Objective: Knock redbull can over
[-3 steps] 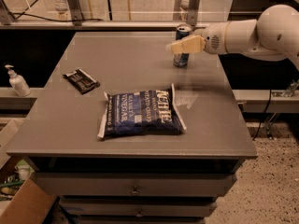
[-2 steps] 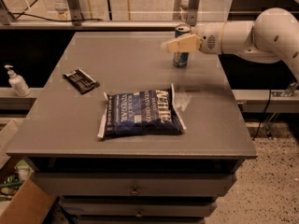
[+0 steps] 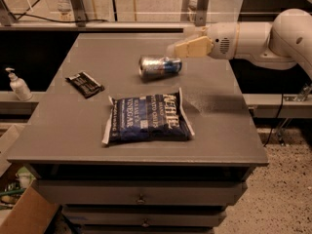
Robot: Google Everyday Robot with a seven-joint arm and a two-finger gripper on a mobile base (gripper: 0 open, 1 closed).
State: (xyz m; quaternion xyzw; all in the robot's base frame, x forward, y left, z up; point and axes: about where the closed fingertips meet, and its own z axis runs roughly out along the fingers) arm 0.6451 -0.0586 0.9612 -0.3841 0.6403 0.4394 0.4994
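Note:
The redbull can (image 3: 159,66) lies on its side on the grey table (image 3: 68,130), silver top pointing left, behind the chip bag. My gripper (image 3: 179,49) hangs just above and to the right of the can, reaching in from the white arm (image 3: 253,38) at the right. It is not touching the can and holds nothing.
A large dark blue chip bag (image 3: 148,117) lies flat in the middle of the table. A small dark snack packet (image 3: 85,84) lies at the left. A white pump bottle (image 3: 18,85) stands on a ledge left of the table. A cardboard box (image 3: 24,213) sits on the floor.
The can stood upright beside my gripper; now it lies on its side, further left and nearer the chip bag. The gripper has swept left.

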